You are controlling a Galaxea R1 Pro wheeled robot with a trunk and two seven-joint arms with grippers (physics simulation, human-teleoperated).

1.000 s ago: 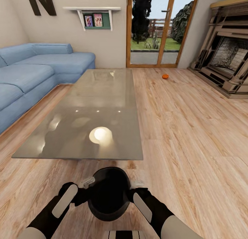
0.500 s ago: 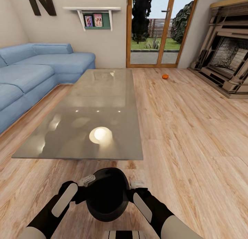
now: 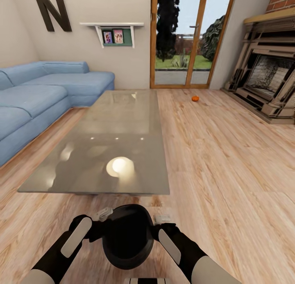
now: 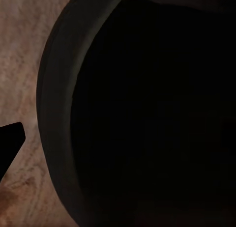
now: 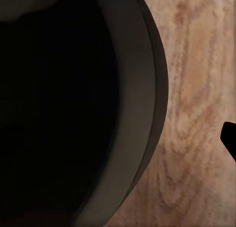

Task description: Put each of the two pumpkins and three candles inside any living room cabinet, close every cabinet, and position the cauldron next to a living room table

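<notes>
I hold a black cauldron [image 3: 125, 237] between both grippers, just above the wood floor in front of the near short edge of the glossy grey table [image 3: 119, 124]. My left gripper [image 3: 103, 215] grips its left rim and my right gripper [image 3: 162, 218] its right rim. The left wrist view looks at the cauldron's dark rim and hollow [image 4: 147, 114] with one fingertip [image 4: 10, 138] outside the wall. The right wrist view has the same rim [image 5: 142, 89] and a fingertip [image 5: 230, 138] outside it. A small orange pumpkin [image 3: 195, 98] lies on the floor far ahead by the glass door.
A blue corner sofa [image 3: 37, 95] runs along the table's left side. A stone fireplace [image 3: 268, 79] stands at the far right. Glass doors [image 3: 182, 38] and a wall shelf [image 3: 112, 30] are at the back. Bare wood floor stretches right of the table.
The whole head view has shifted down as the camera tilted up, showing more of the back wall. The cauldron stays held between both grippers, a little lower in the picture.
</notes>
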